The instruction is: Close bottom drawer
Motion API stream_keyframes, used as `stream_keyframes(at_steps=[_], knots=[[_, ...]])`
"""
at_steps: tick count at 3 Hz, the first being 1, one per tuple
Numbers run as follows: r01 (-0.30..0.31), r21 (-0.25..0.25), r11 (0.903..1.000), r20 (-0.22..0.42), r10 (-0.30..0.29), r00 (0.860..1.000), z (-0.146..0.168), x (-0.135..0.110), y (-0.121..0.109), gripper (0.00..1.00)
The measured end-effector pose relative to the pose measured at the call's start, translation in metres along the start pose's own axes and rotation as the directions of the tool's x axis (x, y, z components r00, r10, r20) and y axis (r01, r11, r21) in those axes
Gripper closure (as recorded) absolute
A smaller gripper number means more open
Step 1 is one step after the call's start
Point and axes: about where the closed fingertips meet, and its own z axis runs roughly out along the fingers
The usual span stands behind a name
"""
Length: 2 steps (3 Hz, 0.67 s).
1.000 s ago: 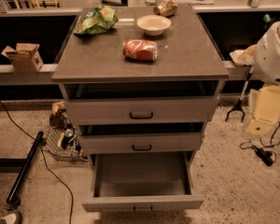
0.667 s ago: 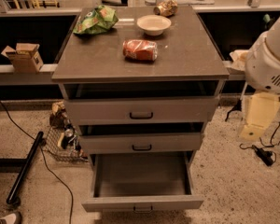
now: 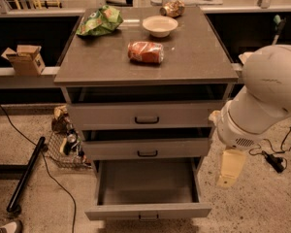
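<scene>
The bottom drawer [image 3: 148, 211] is the lowest of three grey drawers and stands pulled far out, its plain grey inside [image 3: 148, 181] bare and its small dark handle [image 3: 148, 218] at the front centre. The middle drawer [image 3: 148, 148] and the top drawer [image 3: 146, 114] above it stand slightly out. My white arm [image 3: 266, 91] comes in from the right. My gripper [image 3: 229, 171], a pale part hanging down from the arm, is just right of the cabinet beside the open bottom drawer's right side, touching nothing.
On the cabinet top [image 3: 194, 62] lie a green bag [image 3: 99, 21], a white bowl [image 3: 160, 25], a red can on its side [image 3: 145, 52] and a brown object [image 3: 173, 8]. A cardboard box [image 3: 24, 59], a wire basket [image 3: 63, 149], a black pole [image 3: 24, 176] and cables are to the left.
My arm and gripper have moved left and down, from well to the right of the upper drawers to beside the bottom drawer. The drawers have not moved.
</scene>
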Motion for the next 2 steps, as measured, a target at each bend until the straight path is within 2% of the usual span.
stream_keyframes(at_steps=[1, 2], knots=[[0.0, 0.0, 1.0, 0.0, 0.0, 1.0, 0.0, 0.0, 0.0, 0.0], [0.013, -0.012, 0.9998, -0.056, -0.014, 0.998, 0.028, 0.003, 0.005, 0.0]])
